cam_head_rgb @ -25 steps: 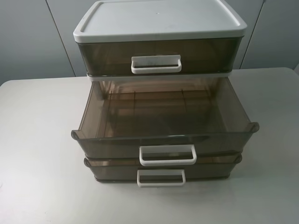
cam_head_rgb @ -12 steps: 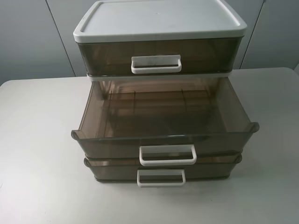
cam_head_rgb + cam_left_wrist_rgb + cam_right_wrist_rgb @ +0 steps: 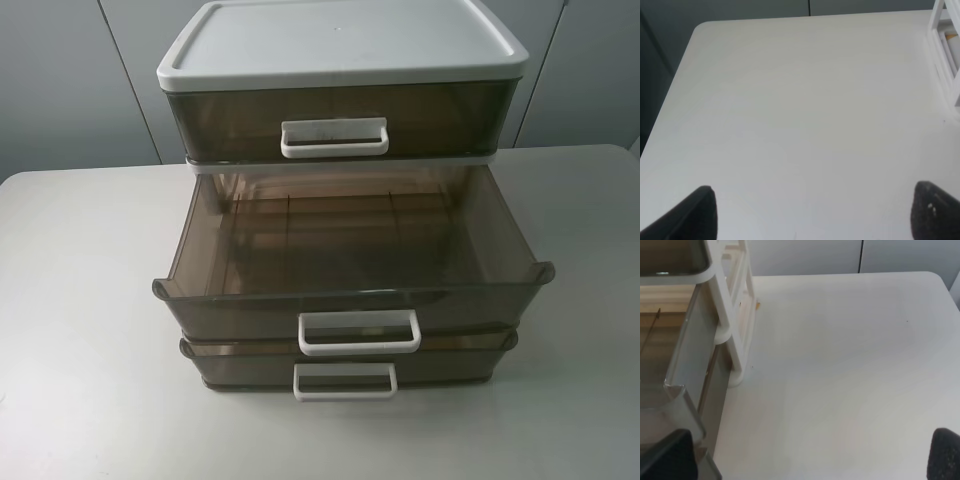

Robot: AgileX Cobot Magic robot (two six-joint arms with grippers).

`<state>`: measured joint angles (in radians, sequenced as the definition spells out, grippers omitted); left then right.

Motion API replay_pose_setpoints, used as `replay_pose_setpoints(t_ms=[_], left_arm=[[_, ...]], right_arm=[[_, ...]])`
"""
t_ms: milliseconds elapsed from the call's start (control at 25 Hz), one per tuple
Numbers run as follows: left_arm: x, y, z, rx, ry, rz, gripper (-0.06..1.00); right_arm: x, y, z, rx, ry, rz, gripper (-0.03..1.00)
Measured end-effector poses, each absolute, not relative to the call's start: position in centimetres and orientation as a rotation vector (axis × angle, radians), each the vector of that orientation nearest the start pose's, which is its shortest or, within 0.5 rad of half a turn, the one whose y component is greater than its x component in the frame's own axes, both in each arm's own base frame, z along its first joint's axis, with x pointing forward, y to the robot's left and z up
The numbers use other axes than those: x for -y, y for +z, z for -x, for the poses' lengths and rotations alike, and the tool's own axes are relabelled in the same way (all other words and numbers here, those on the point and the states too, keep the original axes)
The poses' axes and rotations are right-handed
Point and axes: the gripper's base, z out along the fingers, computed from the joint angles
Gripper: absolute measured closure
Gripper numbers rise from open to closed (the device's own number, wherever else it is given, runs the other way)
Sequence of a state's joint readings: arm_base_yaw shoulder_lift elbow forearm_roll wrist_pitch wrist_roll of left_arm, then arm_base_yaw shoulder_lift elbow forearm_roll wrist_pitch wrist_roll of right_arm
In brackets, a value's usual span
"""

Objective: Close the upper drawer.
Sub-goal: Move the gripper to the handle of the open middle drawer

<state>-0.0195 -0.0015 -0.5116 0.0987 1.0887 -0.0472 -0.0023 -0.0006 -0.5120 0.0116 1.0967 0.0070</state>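
The upper drawer (image 3: pixel 250 305), smoky brown translucent plastic with a white loop handle (image 3: pixel 358 332), is the middle tier of the cabinet (image 3: pixel 340 45) and is pulled far out; it looks empty. Its flared front corner shows in the right wrist view (image 3: pixel 682 400). Neither gripper shows in the exterior high view. My left gripper (image 3: pixel 817 215) is open over bare table, with the cabinet's white frame (image 3: pixel 945 65) off to one side. My right gripper (image 3: pixel 807 455) is open, close beside the drawer's right front corner, holding nothing.
The top drawer with a scuffed white handle (image 3: pixel 333 138) is shut. The lowest drawer (image 3: pixel 344 381) sits slightly out under the open one. The cabinet stands on a white table (image 3: pixel 80 300) with rounded corners, in front of a grey wall.
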Motion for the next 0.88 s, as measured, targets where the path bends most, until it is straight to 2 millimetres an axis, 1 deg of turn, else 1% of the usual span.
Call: replay_pose_setpoints(t_ms=[320,480,560,680,760,880], left_arm=[[-0.8,27.9,0.8,-2.056,0.077,0.035,0.2],[-0.8,27.9,0.8,-2.056,0.077,0.035,0.2],[-0.8,27.9,0.8,-2.056,0.077,0.035,0.2],[-0.8,27.9,0.8,-2.056,0.077,0.035,0.2],[-0.8,27.9,0.8,-2.056,0.077,0.035,0.2],[-0.8,27.9,0.8,-2.056,0.077,0.035,0.2]], right_arm=[[-0.1,27.8,0.8,-2.068,0.017,-0.009,0.27],[-0.5,27.8,0.8,-2.067,0.077,-0.005,0.27],[-0.7,27.8,0.5,-2.082,0.102,-0.005,0.27],[-1.0,28.5,-1.2,-2.146,0.155,-0.011,0.27],[-1.2,29.9,-2.6,-2.165,0.19,-0.02,0.27],[-1.2,32.4,-5.5,-2.164,0.202,-0.028,0.27]])
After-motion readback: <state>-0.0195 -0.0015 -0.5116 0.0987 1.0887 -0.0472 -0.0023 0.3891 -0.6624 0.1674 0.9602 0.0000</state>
